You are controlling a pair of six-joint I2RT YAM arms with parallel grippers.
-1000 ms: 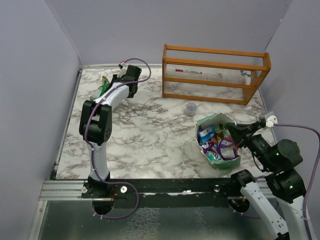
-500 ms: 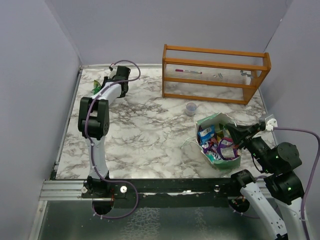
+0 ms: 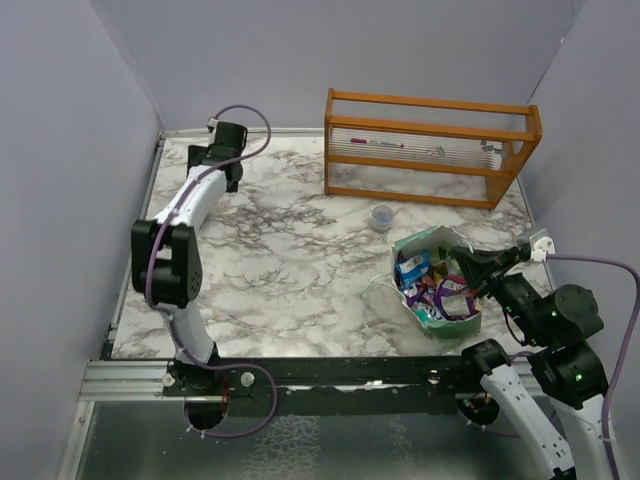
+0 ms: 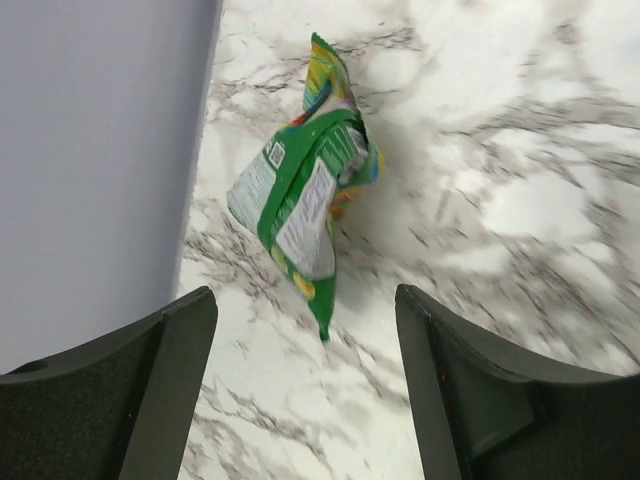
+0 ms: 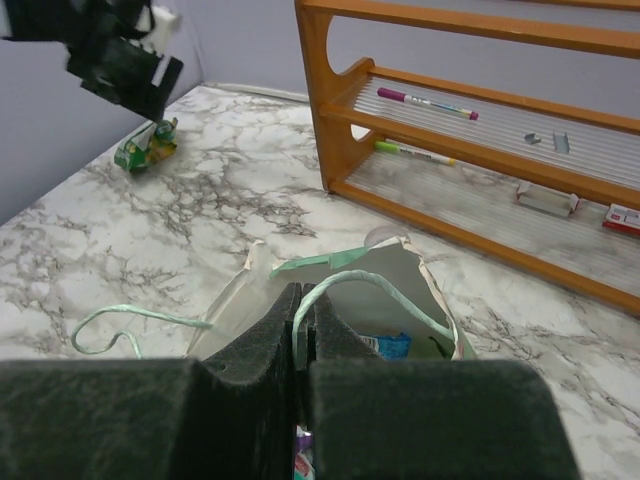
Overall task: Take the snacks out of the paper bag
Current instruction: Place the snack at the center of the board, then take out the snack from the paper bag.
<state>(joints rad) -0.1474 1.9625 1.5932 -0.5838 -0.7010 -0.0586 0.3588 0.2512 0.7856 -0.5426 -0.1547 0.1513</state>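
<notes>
One green packet (image 4: 300, 190) is out of the bag (image 3: 418, 241) and sits at the far left corner of the table (image 3: 290, 250), close to the left wall (image 4: 100, 150). The left gripper (image 4: 305, 300) hangs directly over it with the jaws wide apart. The packet lies beyond the two fingertips (image 4: 150, 390) and touches neither. The bag stands near the right front of the table, mouth up and open, well apart from the packet. Several snacks (image 3: 432, 287) in blue, purple and red are inside it, packed together below the rim. The right gripper (image 5: 300, 320) is at the bag's right rim with the jaws pressed together on a thin mint handle (image 5: 360, 277), which loops out from between the fingers over the bag mouth. The second handle (image 5: 125, 318) lies slack on the table to the left of the bag. A clear cup (image 3: 381, 215) stands just beyond the bag, between it and the orange rack (image 3: 430, 130) at the far edge. The rack holds pens (image 5: 430, 102) and a few small items on its ribbed shelf.
</notes>
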